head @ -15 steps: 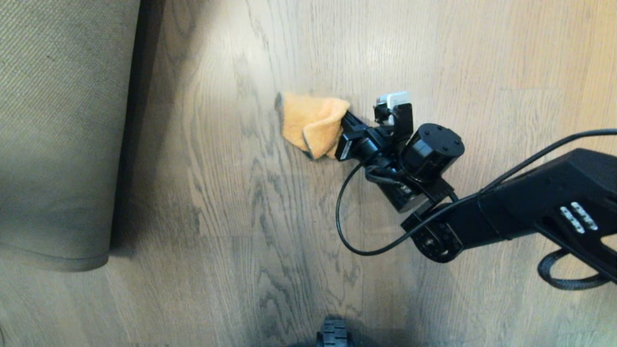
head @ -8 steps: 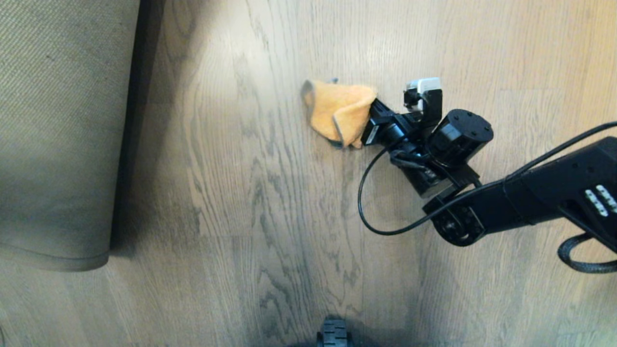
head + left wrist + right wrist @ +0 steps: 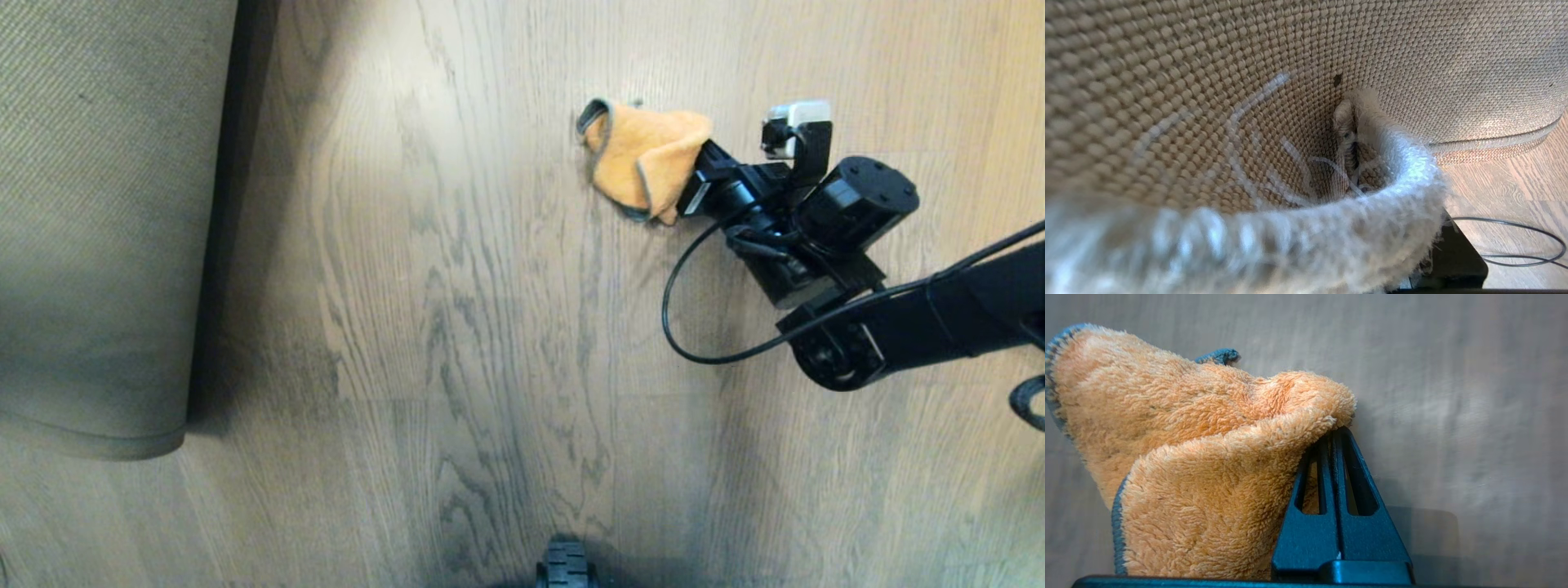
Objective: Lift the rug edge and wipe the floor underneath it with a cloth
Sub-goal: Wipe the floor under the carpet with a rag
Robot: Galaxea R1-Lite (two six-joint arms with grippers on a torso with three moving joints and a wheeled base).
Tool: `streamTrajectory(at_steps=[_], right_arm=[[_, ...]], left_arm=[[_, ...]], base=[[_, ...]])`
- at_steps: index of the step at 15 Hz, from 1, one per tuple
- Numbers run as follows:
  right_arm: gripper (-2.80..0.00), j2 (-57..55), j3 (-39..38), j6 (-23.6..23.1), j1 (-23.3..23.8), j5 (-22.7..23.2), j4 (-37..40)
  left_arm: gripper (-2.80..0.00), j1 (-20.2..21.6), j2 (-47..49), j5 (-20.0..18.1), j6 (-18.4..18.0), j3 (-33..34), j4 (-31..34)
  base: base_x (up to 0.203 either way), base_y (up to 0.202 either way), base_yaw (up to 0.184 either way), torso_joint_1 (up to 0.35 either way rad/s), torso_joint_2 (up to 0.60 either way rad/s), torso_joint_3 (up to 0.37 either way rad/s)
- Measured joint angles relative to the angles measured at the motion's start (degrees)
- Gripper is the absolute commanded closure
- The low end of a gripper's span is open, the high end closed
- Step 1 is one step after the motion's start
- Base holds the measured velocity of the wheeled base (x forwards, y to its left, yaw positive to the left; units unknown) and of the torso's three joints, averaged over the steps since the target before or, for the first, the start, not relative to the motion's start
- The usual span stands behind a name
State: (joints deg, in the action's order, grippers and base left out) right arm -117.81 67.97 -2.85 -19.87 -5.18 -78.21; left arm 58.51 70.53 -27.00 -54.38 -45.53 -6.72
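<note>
- Fingers [image 3: 1331, 465] of the right gripper [image 3: 700, 173], two black ribbed blades, are pressed together on a fold of one small orange microfibre cloth with thin grey trim [image 3: 641, 155]; in the right wrist view the pile [image 3: 1188, 457] bunches over their tips.
- Cloth count is one; it is crumpled into a rough wedge, its grey hem curling at the corner farthest from the gripper, and it lies against the brown wood-grain plank floor with darker grey streaks [image 3: 457, 327].
- One right arm reaches in from the right side of the head view, with a black cable looping beneath the wrist.
- One large light grey-beige rug with ribbed tan woven backing [image 3: 98, 229] stands lifted at the left, backing outward, its rounded corner low and a dark shadow along its edge.
- Left gripper is hidden behind the rug's fuzzy hem [image 3: 1331, 228] in the left wrist view, but its fingers clamp the edge.
- Between the rug's edge and the cloth lies a wide stretch of bare floor; the two are well apart.
- One small black wheel [image 3: 565, 567] shows at the bottom centre.
</note>
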Motion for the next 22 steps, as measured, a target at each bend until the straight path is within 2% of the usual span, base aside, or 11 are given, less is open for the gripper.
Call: streamTrajectory(at_steps=[6, 14, 22], right_arm=[[0.0, 5.46, -3.58, -0.09, 7.19, -0.3, 1.46], [0.0, 17.98, -17.29, -1.88, 14.89, 1.67, 2.28], [0.0, 26.22, -23.35, -2.0, 26.51, 2.99, 5.99]], left_arm=[[0.0, 0.0, -0.11, -0.04, 0.01, 0.41, -0.04], [0.0, -0.15, -0.44, 0.0, 0.0, 0.96, -0.02], [0.0, -0.37, -0.8, -0.01, 0.0, 1.18, 0.02]], base=[[0.0, 0.0, 0.0, 0.0, 0.0, 0.0], [0.0, 0.0, 0.0, 0.0, 0.0, 0.0], [0.0, 0.0, 0.0, 0.0, 0.0, 0.0]])
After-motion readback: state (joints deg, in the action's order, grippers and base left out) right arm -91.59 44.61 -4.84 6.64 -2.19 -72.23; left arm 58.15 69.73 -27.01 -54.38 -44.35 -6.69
